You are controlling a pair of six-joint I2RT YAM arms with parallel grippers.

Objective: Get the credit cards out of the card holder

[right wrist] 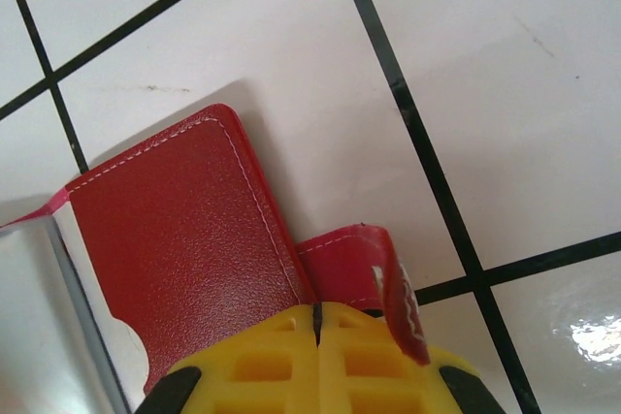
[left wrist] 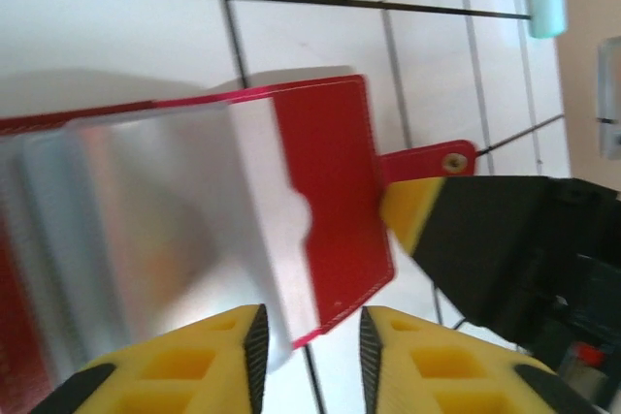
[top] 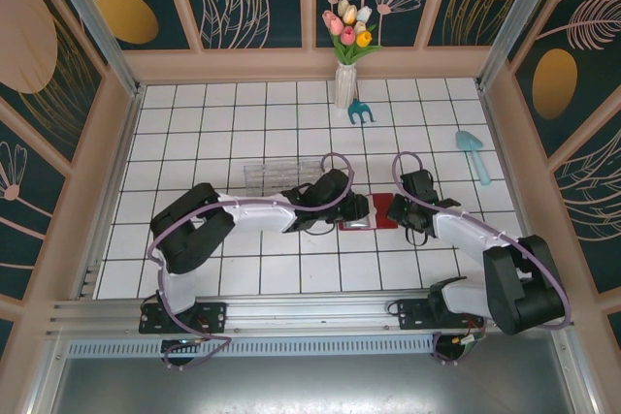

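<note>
Currently on the extraction step, no credit cards out yet by my reading: the card holder (top: 374,210) lies flat on the table (top: 194,143) between my arms, red with a grey inner panel. My right fingers (right wrist: 291,366) are closed tight against its tab edge; my left fingers (left wrist: 233,346) stand slightly apart at its near edge, empty. Next, I judge, the left must pinch a card's edge.

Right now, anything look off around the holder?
Just the closure tab. It sticks out past the edge of the holder and its end curls up off the tile, right beside the shut right tool. The holder itself lies flat. Nothing looks spilled or broken.
</note>
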